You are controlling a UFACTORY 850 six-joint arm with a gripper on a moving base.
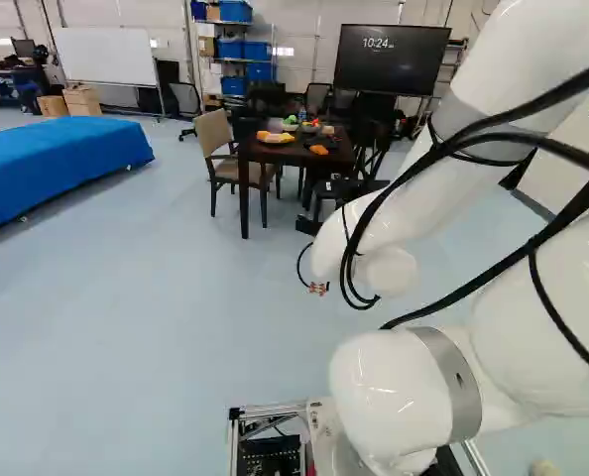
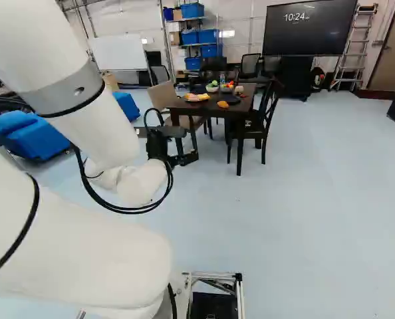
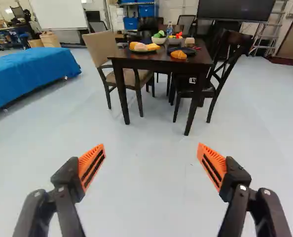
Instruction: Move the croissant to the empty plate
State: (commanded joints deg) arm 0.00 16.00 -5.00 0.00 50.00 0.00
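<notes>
My gripper [image 2: 184,145] is held out over the floor, short of the table, in the right base view. In the wrist view the gripper [image 3: 151,165] stands open, its orange-padded fingers wide apart with only floor between them. Ahead is the dark table [image 3: 159,63]. An orange-brown piece that looks like the croissant [image 3: 178,54] lies near the table's front edge; the right base view shows this croissant [image 2: 223,104] too. Just behind it is a dark plate [image 3: 190,51] with no food visible on it. Whether the croissant touches that plate I cannot tell.
Beside the dark plate, another plate [image 3: 144,51] holds yellow and pinkish food. Bowls [image 3: 159,40] stand farther back. A beige chair [image 3: 103,48] is at the table's left side, a black chair [image 3: 225,64] at its right. A blue-covered platform [image 3: 30,74] lies far left.
</notes>
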